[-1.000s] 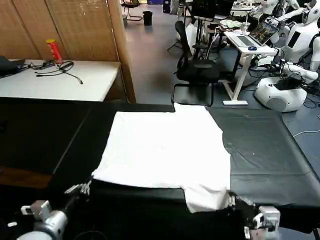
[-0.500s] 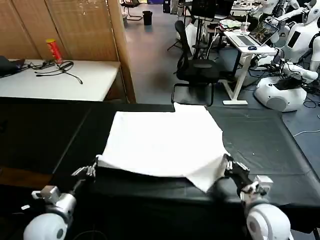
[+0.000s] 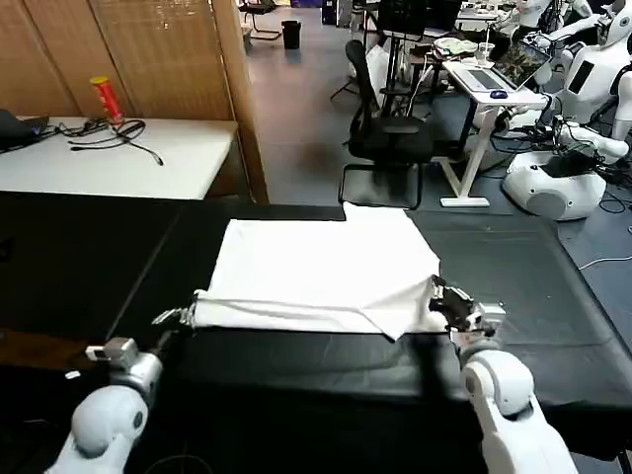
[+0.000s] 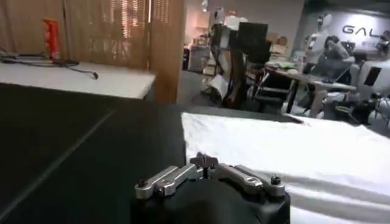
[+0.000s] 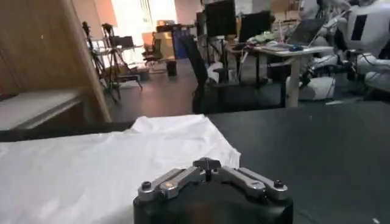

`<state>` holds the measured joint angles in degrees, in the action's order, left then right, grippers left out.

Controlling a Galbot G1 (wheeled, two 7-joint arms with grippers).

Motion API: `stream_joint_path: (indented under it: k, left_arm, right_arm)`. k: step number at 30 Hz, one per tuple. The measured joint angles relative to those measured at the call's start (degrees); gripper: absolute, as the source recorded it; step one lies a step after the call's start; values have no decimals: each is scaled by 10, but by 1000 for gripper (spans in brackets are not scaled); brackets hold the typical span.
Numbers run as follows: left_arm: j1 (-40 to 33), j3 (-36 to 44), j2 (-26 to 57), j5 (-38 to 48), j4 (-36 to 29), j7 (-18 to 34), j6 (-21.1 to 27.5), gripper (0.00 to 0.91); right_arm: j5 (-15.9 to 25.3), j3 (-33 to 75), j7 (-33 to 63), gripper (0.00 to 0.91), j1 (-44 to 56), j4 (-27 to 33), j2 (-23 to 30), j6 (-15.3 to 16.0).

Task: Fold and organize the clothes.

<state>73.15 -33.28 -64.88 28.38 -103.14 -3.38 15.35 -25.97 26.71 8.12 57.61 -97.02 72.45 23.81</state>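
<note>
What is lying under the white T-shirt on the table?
Under the white T-shirt lies the black tablecloth, visible all around it. The shirt's near edge is folded over itself, so the cloth beneath and any print stay hidden.

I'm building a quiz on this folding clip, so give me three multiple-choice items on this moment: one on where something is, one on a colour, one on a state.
1. Where is the right pincer?
A. At the T-shirt's near right corner
B. Over the black office chair
C. On the white side table

2. What colour is the cloth covering the work table?
A. White
B. Black
C. Green

3. How does the near edge of the T-shirt lie?
A. Hanging over the table's front
B. Rolled into a ball
C. Lifted and drawn back over the rest of the shirt

Answers:
1 A, the right pincer sits at the shirt's near right corner, with the left pincer at the near left one.
2 B, the cloth around the white shirt is black.
3 C, a doubled fold line runs across the shirt between the two pincers.
</note>
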Motion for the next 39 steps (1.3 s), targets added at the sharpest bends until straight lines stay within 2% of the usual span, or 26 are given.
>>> stream_joint_path:
  k: [8, 9, 10, 14, 19, 25, 30, 31, 32, 33, 34, 36, 37, 38, 39]
  left_arm:
    - [-35, 8, 8, -6, 33, -2, -5, 0]
    - [-39, 10, 8, -6, 37, -2, -5, 878]
    - [-44, 13, 9, -7, 42, -3, -5, 878]
    - [-59, 21, 8, -6, 53, -3, 0, 878]
    - [-60, 22, 10, -4, 49, -1, 8, 878]
    - [-38, 10, 22, 14, 31, -6, 37, 878]
    - [-6, -1, 33, 54, 9, -15, 58, 878]
    - [2, -3, 34, 60, 5, -16, 61, 878]
    - [8, -3, 34, 63, 1, -17, 62, 878]
    - [14, -4, 35, 62, -1, -19, 63, 790]
    - [20, -5, 34, 62, -2, -20, 63, 644]
    - [27, -6, 33, 62, -2, -21, 64, 556]
    - [30, -6, 33, 62, -2, -21, 64, 390]
    - [32, -6, 32, 62, -2, -21, 64, 273]
    - [34, -6, 32, 62, -2, -21, 64, 205]
  right_arm:
    - [-4, -3, -7, 0, -17, 25, 5, 10]
    - [-8, -2, -9, 215, -17, 25, 4, 15]
    - [-15, 0, -12, 878, -15, 22, 1, 24]
    - [-46, 10, -25, 878, 6, -8, -11, 60]
    - [-44, 26, -28, 878, 61, -77, -41, 105]
    - [-27, 49, -33, 878, 128, -144, -73, 119]
    - [-26, 58, -42, 878, 162, -164, -81, 120]
    - [-25, 58, -44, 790, 166, -164, -82, 119]
    - [-24, 58, -44, 770, 169, -164, -82, 117]
    - [-24, 57, -44, 751, 170, -164, -82, 116]
    - [-23, 57, -44, 702, 170, -164, -81, 115]
    - [-22, 56, -46, 683, 170, -159, -79, 113]
    - [-22, 55, -47, 595, 171, -156, -78, 111]
    - [-21, 54, -50, 527, 171, -154, -78, 108]
    - [-20, 54, -52, 468, 172, -152, -77, 106]
